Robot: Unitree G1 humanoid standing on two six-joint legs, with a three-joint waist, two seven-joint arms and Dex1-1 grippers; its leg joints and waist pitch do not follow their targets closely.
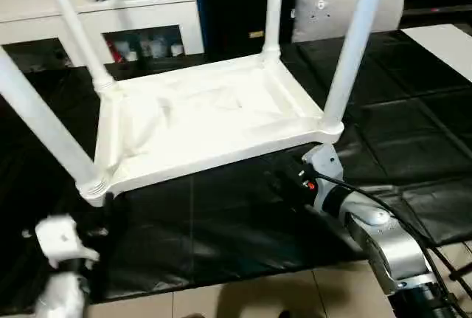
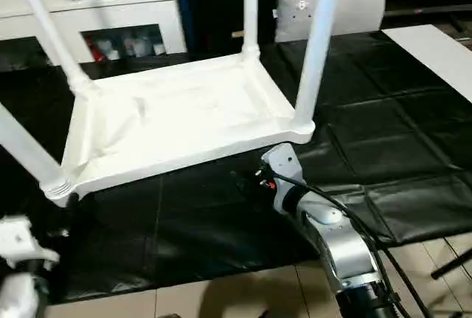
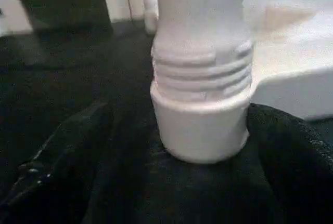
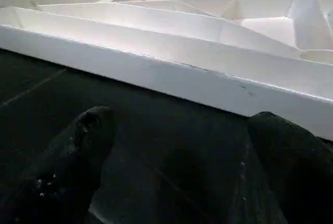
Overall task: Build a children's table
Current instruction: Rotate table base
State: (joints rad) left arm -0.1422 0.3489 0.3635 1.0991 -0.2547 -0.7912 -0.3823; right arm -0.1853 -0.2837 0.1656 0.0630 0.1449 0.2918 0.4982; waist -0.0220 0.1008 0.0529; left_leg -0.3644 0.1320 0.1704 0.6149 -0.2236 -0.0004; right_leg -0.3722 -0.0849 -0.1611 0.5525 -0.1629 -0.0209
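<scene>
The children's table lies upside down on a black mat (image 1: 221, 229), its white ribbed tabletop (image 1: 199, 111) facing up. Legs stand in the corner sockets: front left (image 1: 37, 122), back left (image 1: 74, 23), back right (image 1: 273, 8) and front right (image 1: 354, 45). My left gripper (image 3: 177, 182) is open at the front left socket (image 3: 200, 125), one black finger (image 3: 62, 167) on each side and just short of it. My right gripper (image 1: 284, 181) is open low over the mat, close to the tabletop's front rim (image 4: 171, 78) near the front right corner, holding nothing.
A grey cushion (image 1: 346, 4) leans at the back. A white shelf unit (image 1: 103, 8) with small items stands at the back left, and a white board (image 1: 442, 41) lies at the far right. Tiled floor (image 1: 243, 296) begins at the mat's front edge.
</scene>
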